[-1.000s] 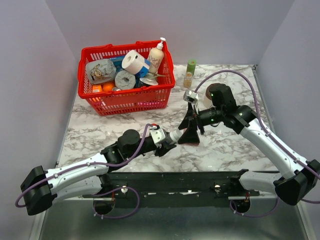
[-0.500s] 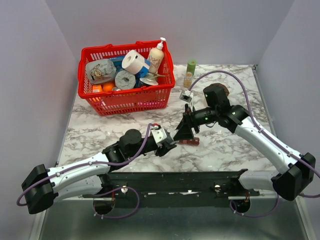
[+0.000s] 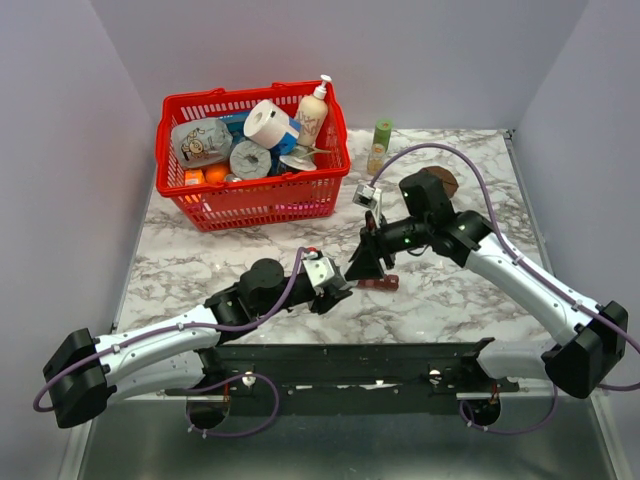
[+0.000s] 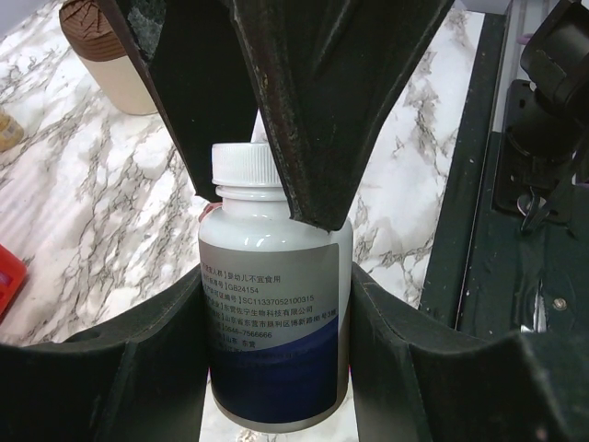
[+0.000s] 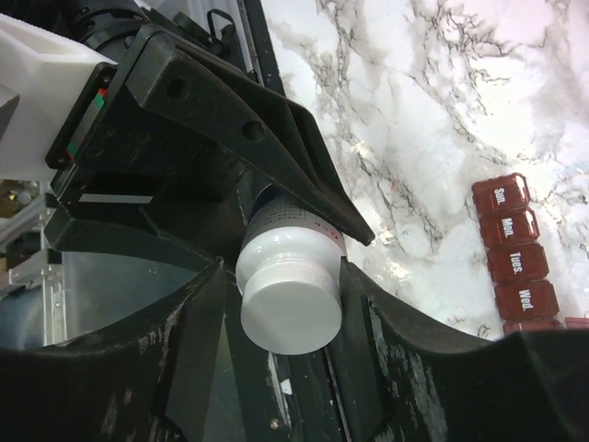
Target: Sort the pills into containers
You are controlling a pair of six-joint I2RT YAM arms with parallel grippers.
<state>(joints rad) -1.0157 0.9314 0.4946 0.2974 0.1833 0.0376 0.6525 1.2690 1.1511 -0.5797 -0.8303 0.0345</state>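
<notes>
A: What are the fingers doing?

B: The left gripper (image 4: 276, 278) is clamped on the body of a white pill bottle (image 4: 272, 322), one finger pressed to each side. The right gripper (image 5: 282, 264) meets it head-on, its fingers still part open around the white cap (image 5: 290, 313).

A: And the containers (image 5: 515, 258)?

B: A dark red-brown strip, lying flat on the marble table (image 3: 200, 260) just beside the joined grippers. It is toward the near edge, about midway along it. The lids that show read Sun., Mon., Tues., Wed., and all four are shut.

A: Farther out?

B: A cream tub (image 4: 106, 55) with a brown top stands behind the right arm. A green-capped bottle (image 3: 380, 145) stands at the far edge, and a full red basket (image 3: 250, 205) sits in the far left corner.
</notes>
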